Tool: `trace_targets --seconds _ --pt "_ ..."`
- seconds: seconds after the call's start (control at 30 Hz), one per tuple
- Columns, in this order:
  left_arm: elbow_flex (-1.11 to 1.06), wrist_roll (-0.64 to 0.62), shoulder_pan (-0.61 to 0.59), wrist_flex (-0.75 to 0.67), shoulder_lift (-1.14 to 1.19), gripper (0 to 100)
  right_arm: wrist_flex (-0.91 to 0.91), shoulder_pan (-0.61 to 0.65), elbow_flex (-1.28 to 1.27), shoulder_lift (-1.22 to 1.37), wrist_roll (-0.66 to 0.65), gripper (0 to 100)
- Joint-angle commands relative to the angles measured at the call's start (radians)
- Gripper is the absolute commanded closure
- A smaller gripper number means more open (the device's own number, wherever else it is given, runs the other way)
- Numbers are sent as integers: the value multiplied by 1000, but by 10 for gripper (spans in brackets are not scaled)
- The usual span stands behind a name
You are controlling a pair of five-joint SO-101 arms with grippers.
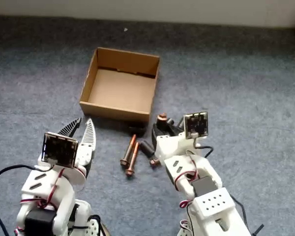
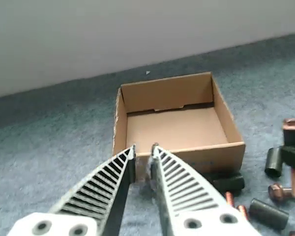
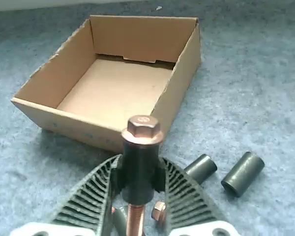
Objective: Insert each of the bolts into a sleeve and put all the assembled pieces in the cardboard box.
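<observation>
Two arms: side by side on grey carpet (image 1: 246, 88), facing a cardboard box (image 1: 113, 109).
Left gripper (image 2: 143, 149): jaws a little apart, holding nothing, near the box's front wall.
Right gripper (image 3: 138, 162): clamped on a dark sleeve (image 3: 137, 173) with a copper bolt (image 3: 143, 130) standing upright through it, just in front of the box.
Loose bolts (image 1: 131, 151): two lying side by side on the carpet between the arms, others by the right gripper.
Loose sleeves (image 3: 243, 173): three lying on the carpet beside the right gripper, one against the box's front wall.

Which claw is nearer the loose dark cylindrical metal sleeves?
Right. The right claw, gripping a sleeved copper bolt, sits beside the sleeves; the left claw is beyond the loose bolts.
</observation>
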State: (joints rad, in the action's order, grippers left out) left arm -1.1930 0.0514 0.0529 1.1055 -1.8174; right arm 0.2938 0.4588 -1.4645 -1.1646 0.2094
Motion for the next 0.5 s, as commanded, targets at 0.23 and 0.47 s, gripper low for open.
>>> trace_targets --seconds 0.23,0.47 --pt "-311 6 -213 -98 -5 994 84 -7 392 272 21 995" --pt "-361 6 -251 -127 -5 994 16 22 736 697 21 995"
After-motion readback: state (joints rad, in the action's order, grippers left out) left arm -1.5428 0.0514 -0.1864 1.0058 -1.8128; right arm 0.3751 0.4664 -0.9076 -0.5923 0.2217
